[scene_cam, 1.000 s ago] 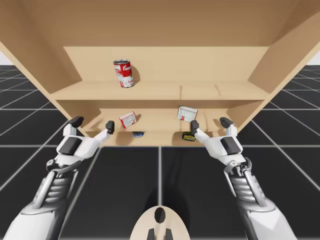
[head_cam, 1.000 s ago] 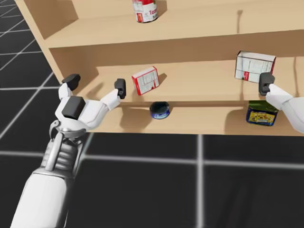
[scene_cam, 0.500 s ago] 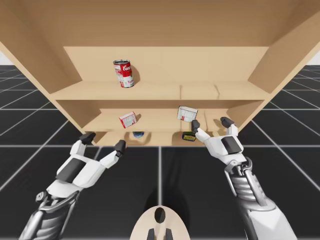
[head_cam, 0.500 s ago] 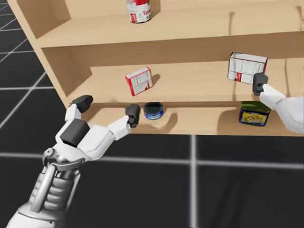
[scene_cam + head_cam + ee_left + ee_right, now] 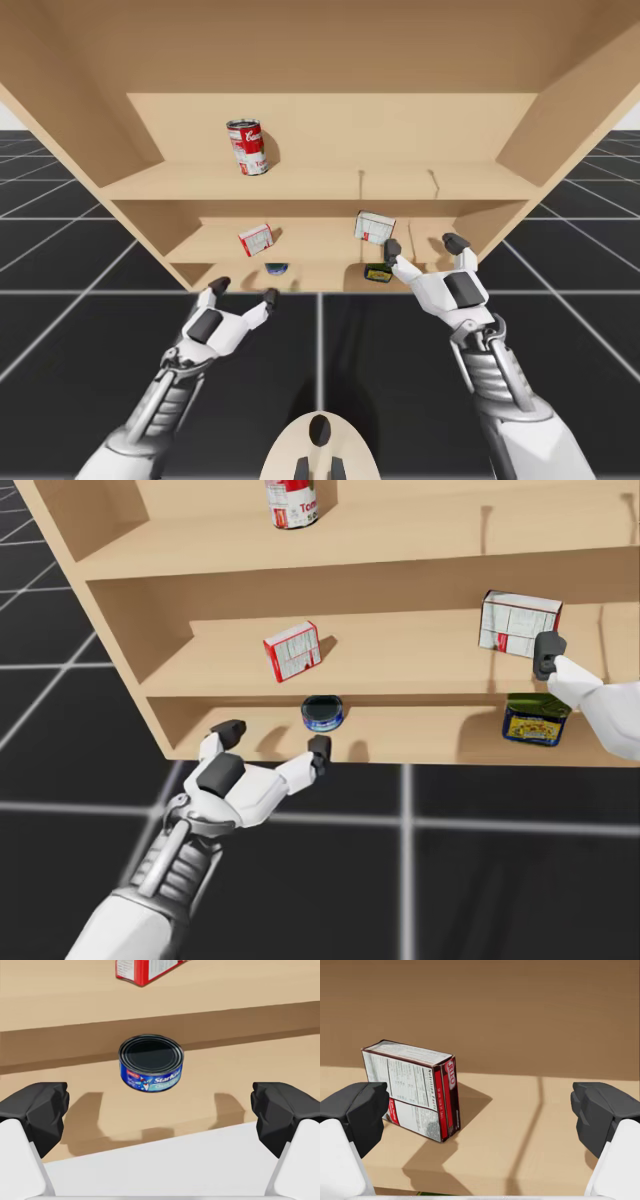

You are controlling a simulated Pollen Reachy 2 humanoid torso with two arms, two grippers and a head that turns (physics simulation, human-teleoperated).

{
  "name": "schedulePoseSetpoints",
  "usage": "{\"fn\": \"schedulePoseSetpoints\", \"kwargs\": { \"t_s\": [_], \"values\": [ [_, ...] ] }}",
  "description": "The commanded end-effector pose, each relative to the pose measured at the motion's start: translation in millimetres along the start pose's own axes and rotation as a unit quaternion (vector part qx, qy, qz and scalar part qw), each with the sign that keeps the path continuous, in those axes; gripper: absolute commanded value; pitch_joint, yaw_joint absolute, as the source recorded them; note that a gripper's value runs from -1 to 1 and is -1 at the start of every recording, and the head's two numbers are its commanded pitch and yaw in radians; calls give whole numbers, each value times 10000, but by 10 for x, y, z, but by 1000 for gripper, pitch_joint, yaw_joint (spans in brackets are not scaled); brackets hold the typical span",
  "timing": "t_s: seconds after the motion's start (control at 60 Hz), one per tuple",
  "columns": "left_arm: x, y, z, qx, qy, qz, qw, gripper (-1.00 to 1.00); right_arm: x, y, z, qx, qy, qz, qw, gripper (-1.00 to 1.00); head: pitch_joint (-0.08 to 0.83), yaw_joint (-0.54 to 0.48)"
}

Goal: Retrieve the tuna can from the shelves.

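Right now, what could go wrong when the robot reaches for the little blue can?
1. The blue can sits back under the middle shelf board; my open left gripper, reaching in, might bump that board.
2. The can is low and flat, so a finger might push it further back.
3. My open right gripper hovers by the white and red box and might knock it.

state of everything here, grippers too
left gripper, open, empty
right gripper, open, empty
flat blue can, upright on bottom shelf, untouched
tall red can, upright on top shelf
left red box, standing on middle shelf
right red box, standing on middle shelf
dark tin, standing on bottom shelf
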Motion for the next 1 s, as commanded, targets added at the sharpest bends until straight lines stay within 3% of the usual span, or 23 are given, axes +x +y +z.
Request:
{"fn": "schedulePoseSetpoints", "kwargs": {
  "t_s": [0.017,0.433,0.5,1.0],
  "values": [
    [-120,-167,-309,21,101,188,9998,-1000,-9,24,1,-2,-4,-52,10000,-1000,599,186],
    [-220,-404,-1045,273,624,191,9975,-1000,15,-5,10,-40,-66,-38,10000,-1000,599,174],
    [-248,-447,-1136,337,641,28,9974,-1000,22,-9,13,-38,-79,-47,9999,-1000,600,173],
    [-436,-560,-1477,283,1081,255,9934,-1000,25,-19,11,-59,-126,-12,9999,-1000,613,155]
  ]
}}
